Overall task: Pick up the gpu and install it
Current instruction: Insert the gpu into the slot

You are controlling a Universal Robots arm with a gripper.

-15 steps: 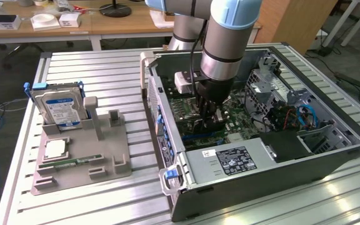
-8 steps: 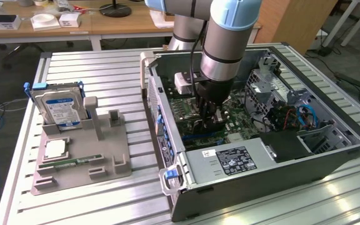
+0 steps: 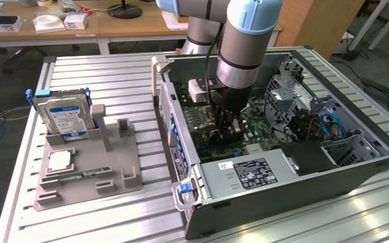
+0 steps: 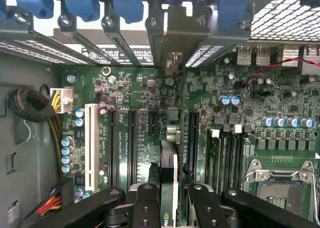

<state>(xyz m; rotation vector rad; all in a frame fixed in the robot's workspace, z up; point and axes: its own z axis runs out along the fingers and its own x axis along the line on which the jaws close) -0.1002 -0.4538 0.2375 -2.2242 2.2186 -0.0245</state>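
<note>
Reading what writing there is: a white-on-black label on the power supply [image 3: 254, 173], too small to make out, and a blue label on the hard drive [image 3: 64, 117] standing in the grey holder [image 3: 89, 172] on the slatted metal worktop [image 3: 113, 76]. Inside the open case [image 3: 356, 167], the gripper [image 4: 169, 198] is closed on the gpu [image 4: 169, 180], a thin dark card held edge-on between black fingers [image 4: 145, 208], above the green motherboard [image 4: 135, 87] and its long slots, bracket end toward the blue-clipped rear openings.
</note>
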